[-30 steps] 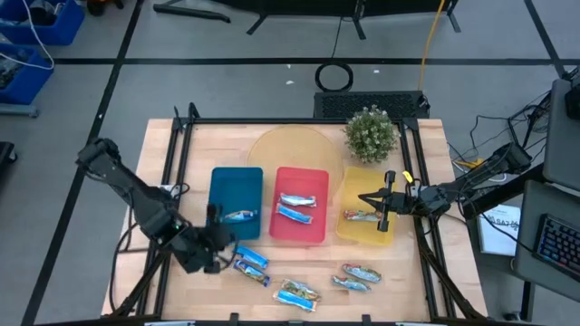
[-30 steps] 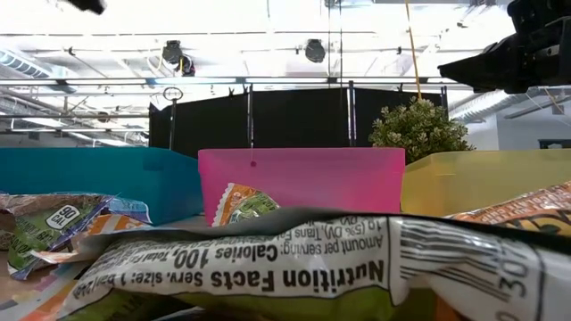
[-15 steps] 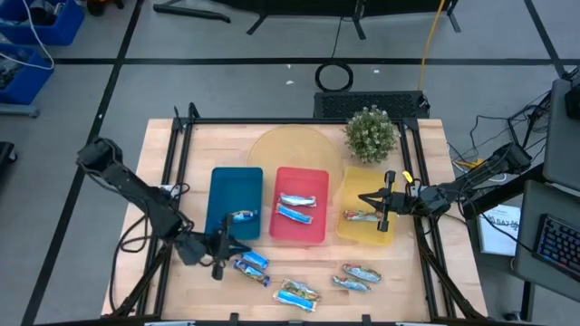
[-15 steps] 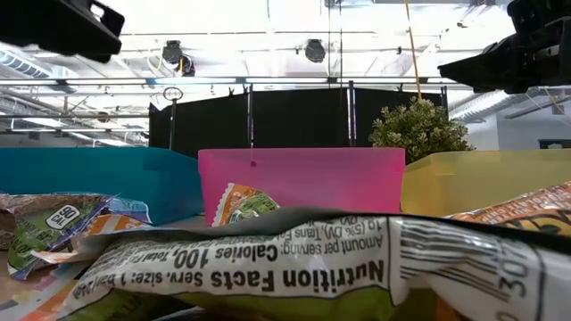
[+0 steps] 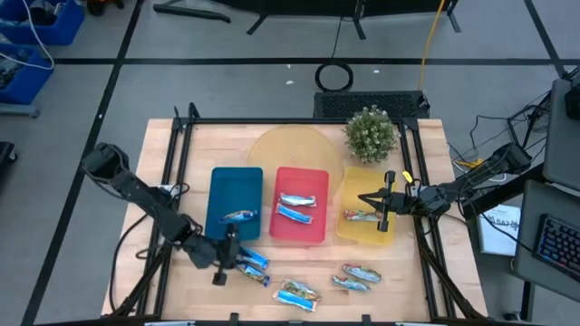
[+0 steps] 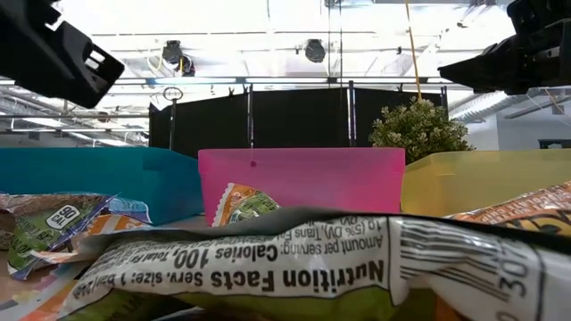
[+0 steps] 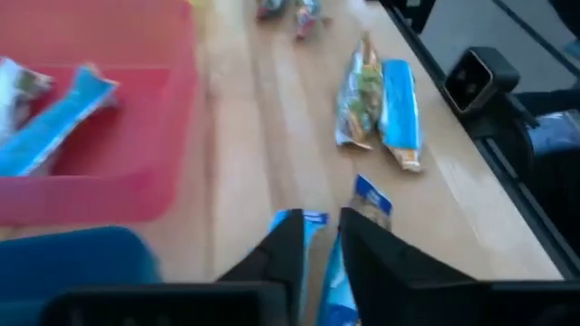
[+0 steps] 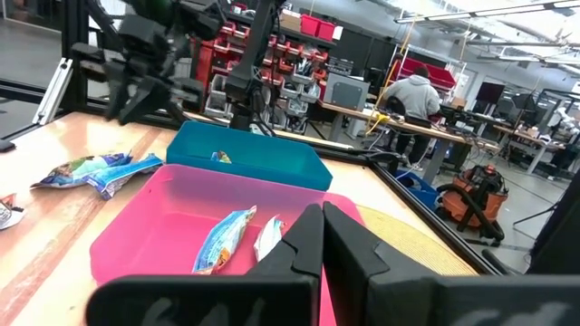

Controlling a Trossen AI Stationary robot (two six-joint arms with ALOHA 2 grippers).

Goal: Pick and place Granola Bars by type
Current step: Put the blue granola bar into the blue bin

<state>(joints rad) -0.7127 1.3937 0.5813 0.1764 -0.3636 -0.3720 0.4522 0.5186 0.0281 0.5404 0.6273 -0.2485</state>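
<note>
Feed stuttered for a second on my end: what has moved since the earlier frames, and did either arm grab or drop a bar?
The left gripper moved from beside the blue tray toward the table's front, and now hovers by the loose bars there. No grab or release shows. The right gripper stayed above the yellow tray; every bar, including the one in the blue tray, lies as before.

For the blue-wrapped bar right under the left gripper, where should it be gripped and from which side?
Probably from straight above, across its narrow width near mid-length: the blue-wrapped bar lies flat on the table, with a second bar close beside it. The left gripper hovers over its end.
</note>
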